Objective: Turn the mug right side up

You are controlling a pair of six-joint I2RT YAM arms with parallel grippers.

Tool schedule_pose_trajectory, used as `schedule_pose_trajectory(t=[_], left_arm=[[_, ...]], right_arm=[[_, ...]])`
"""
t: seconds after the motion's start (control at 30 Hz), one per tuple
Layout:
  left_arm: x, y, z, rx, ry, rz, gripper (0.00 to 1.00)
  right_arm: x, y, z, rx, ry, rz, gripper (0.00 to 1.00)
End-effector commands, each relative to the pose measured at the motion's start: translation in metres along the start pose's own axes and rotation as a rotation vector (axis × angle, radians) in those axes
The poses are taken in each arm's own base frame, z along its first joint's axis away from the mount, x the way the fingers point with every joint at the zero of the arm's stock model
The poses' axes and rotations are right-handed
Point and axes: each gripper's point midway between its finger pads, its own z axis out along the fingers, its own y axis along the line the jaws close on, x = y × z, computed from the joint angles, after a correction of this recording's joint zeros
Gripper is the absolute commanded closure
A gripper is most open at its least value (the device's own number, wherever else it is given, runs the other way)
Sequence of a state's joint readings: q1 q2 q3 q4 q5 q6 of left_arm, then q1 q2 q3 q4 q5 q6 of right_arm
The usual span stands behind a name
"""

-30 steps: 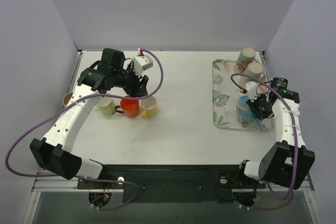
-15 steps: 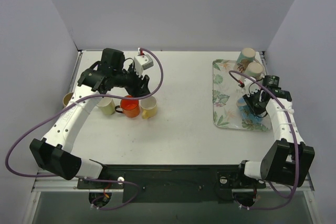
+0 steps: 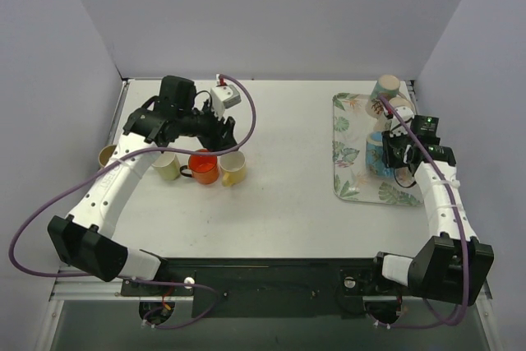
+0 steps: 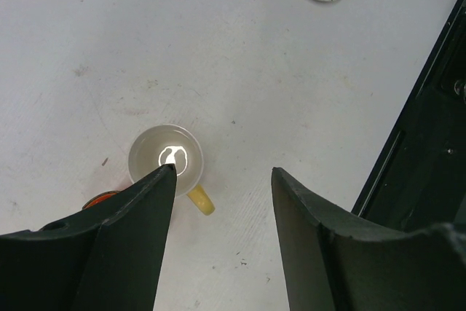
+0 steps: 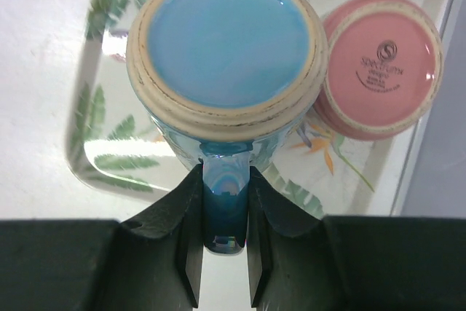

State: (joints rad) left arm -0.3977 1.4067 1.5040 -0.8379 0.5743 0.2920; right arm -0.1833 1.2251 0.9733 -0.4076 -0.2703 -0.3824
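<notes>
Two arms: my right one is working over the tray (image 3: pixel 349 188) at the right edge of the top view; my left one is hanging well apart, at the upper left.
Right fingers: my right gripper (image 5: pixel 224 187) is pinching narrow on the handle (image 5: pixel 224 231) of the blue mug (image 5: pixel 227 38), one pad pressing each side.
Mug's place: it is sitting at the top centre of the right wrist view, over the leaf-print tray, just beside a pink mug (image 5: pixel 382 63) at the upper right. I cannot tell whether it is touching the tray.
Which way it is pointing: its glazed base is facing my wrist camera and its mouth is facing away, so it is not yet right side up.
Long axis: it is running base to mouth, roughly along my line of sight; the handle is pointing down the frame, straight into my fingers.
Coming move, as I am judging it: rolling my wrist about the handle to bring the mouth upward.
Left fingers: my left gripper (image 4: pixel 223 171) is standing wide and holding nothing, above a pale mug (image 4: pixel 166 158) sitting mouth up at centre left.
</notes>
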Motion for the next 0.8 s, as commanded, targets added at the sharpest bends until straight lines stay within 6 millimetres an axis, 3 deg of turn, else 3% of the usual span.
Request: schedule_pose_trajectory(t=[0.0,0.23,0.33,0.37,0.47,0.5,0.53,0.57,0.6,0.63,0.67,0.7,0.73,0.77], left_arm=[[-0.014,-0.005,0.008,0.05,-0.06,0.055,0.35],[-0.02,-0.005,0.044,-0.074,-0.071,0.196,0.28],[-0.037,-0.027,0.066,-0.089,-0.125,0.35,0.16],[-0.031,-0.04,0.075,-0.091,-0.117,0.398,0.16],[-0.04,-0.064,0.095,-0.128,-0.223,0.625,0.14],[-0.055,-0.074,0.098,-0.161,-0.288,0.684,0.13],[-0.05,-0.072,0.103,-0.207,-0.281,0.735,0.13],[-0.067,-0.081,0.106,-0.233,-0.359,0.769,0.13],[-0.059,-0.074,0.112,-0.277,-0.344,0.783,0.12],[-0.073,-0.077,0.111,-0.304,-0.42,0.793,0.12],[-0.059,-0.076,0.119,-0.297,-0.409,0.837,0.12],[-0.074,-0.08,0.112,-0.338,-0.503,0.89,0.12],[-0.053,-0.08,0.121,-0.332,-0.488,0.922,0.11],[-0.069,-0.087,0.111,-0.38,-0.585,0.984,0.09]], right_arm=[[-0.062,0.01,-0.009,0.002,-0.243,0.141,1.0],[-0.079,0.018,-0.018,-0.006,-0.241,0.367,1.0],[-0.083,0.023,-0.025,-0.008,-0.258,0.378,1.0],[-0.086,0.025,-0.028,-0.014,-0.273,0.398,1.0],[-0.094,0.03,-0.034,-0.041,-0.295,0.459,1.0],[-0.094,0.034,-0.035,-0.053,-0.288,0.51,1.0],[-0.099,0.035,-0.039,-0.064,-0.294,0.563,1.0],[-0.096,0.038,-0.039,-0.069,-0.27,0.589,1.0],[-0.103,0.039,-0.045,-0.078,-0.278,0.64,1.0],[-0.104,0.042,-0.046,-0.089,-0.272,0.661,1.0],[-0.108,0.047,-0.049,-0.109,-0.278,0.69,1.0],[-0.112,0.051,-0.052,-0.121,-0.292,0.694,1.0],[-0.115,0.057,-0.055,-0.132,-0.297,0.703,1.0],[-0.116,0.062,-0.058,-0.142,-0.305,0.701,1.0]])
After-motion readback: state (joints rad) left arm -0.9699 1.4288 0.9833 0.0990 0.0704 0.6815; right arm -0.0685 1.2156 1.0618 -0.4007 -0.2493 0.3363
